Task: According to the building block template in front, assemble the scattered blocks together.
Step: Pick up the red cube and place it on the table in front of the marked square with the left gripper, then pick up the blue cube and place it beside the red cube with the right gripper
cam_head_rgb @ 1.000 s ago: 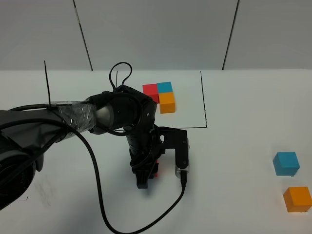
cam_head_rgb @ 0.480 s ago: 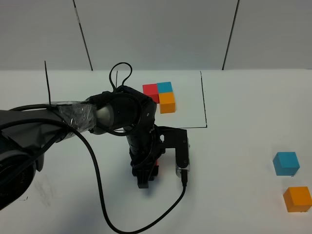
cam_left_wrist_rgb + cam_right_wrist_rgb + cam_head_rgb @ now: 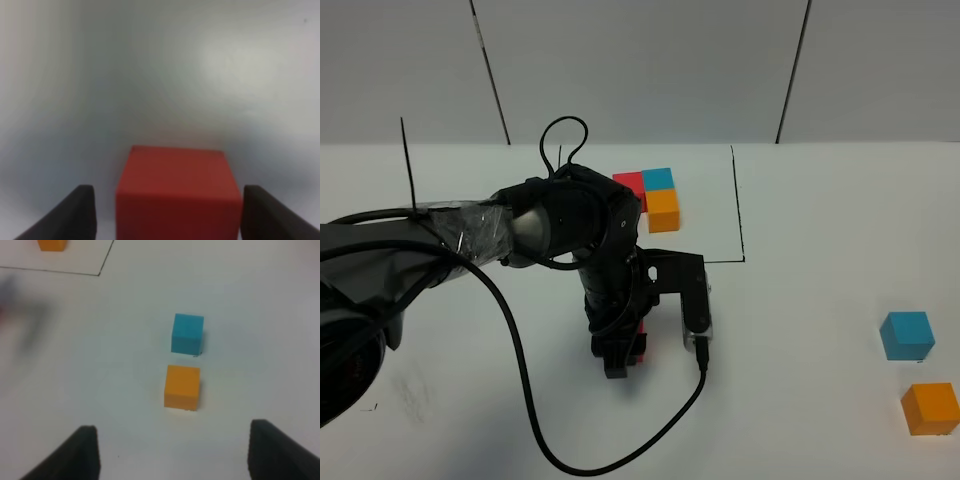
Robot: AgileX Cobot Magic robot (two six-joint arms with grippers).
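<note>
My left gripper [image 3: 620, 352] points down at the table in front of the building block template [image 3: 655, 196], a red, blue and orange cluster inside a black drawn frame. The gripper is open. Its fingers [image 3: 80, 210] stand on either side of the red block [image 3: 177, 195] with a gap on each side. In the exterior high view only a sliver of that red block [image 3: 639, 345] shows beside the arm. The blue block [image 3: 906, 335] and orange block [image 3: 930, 408] lie at the far right. My right gripper [image 3: 174, 430] hovers open over them: blue block [image 3: 187, 333], orange block [image 3: 182, 386].
A black cable [image 3: 620, 462] loops from the left wrist across the table towards the front. The frame's black line [image 3: 740, 225] runs down the template's right side. The right arm is outside the exterior high view.
The left gripper has opened and let go of the red block, which stays on the table. The left arm has shifted slightly. The right side is unchanged.
</note>
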